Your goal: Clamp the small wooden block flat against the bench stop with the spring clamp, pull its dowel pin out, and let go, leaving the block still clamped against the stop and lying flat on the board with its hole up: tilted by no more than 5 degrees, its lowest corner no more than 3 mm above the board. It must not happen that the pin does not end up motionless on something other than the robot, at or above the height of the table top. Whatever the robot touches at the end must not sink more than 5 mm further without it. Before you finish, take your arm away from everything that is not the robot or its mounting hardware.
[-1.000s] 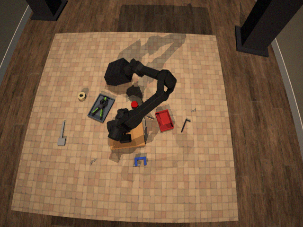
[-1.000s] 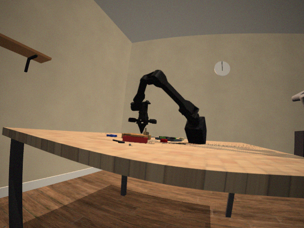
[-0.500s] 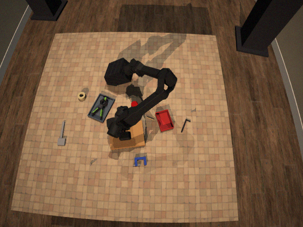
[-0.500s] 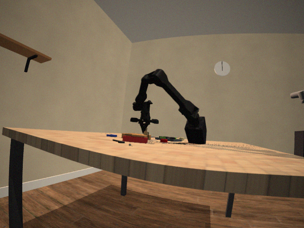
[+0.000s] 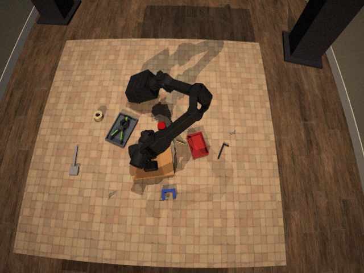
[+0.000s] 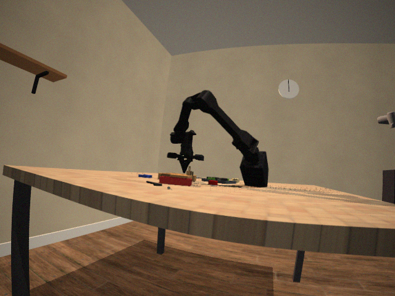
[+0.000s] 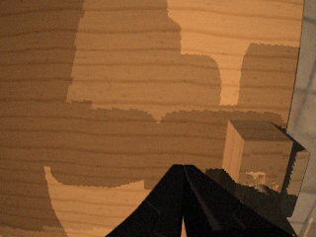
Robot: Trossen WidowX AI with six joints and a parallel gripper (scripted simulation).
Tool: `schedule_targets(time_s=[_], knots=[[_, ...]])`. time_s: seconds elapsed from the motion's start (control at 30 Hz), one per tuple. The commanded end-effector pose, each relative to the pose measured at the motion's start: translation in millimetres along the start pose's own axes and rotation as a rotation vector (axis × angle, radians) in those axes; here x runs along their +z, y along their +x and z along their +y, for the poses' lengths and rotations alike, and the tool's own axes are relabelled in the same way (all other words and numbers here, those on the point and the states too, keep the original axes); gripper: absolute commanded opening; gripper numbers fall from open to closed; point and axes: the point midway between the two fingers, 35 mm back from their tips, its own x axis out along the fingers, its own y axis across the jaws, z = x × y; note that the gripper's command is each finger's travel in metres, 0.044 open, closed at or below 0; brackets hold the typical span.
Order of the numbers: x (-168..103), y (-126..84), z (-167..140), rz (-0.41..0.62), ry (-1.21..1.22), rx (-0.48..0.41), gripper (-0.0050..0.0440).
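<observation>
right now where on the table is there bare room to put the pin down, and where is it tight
Roomiest: the wide stretch of table nearer than the blue bracket, and the far strip behind the arm's base. Tight: around the board, hemmed by the grey tray, red bin, red button and the shut gripper.

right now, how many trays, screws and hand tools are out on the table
trays: 2, grey and red
screws: 2
hand tools: 2, scraper and hex key
total: 6

Wooden block [image 7: 259, 153] (pin apparently in) flat on board [image 7: 132, 59].
</observation>
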Motion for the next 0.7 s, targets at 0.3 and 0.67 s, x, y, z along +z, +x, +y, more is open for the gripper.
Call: schedule_targets(time_s=[0.3, 0.67], knots=[[-0.1, -17.8, 0.8, -0.002, 0.001, 0.000, 0.0000], [-1.9, -45.5, 0.6, 0.000, 0.005, -0.002, 0.0000]])
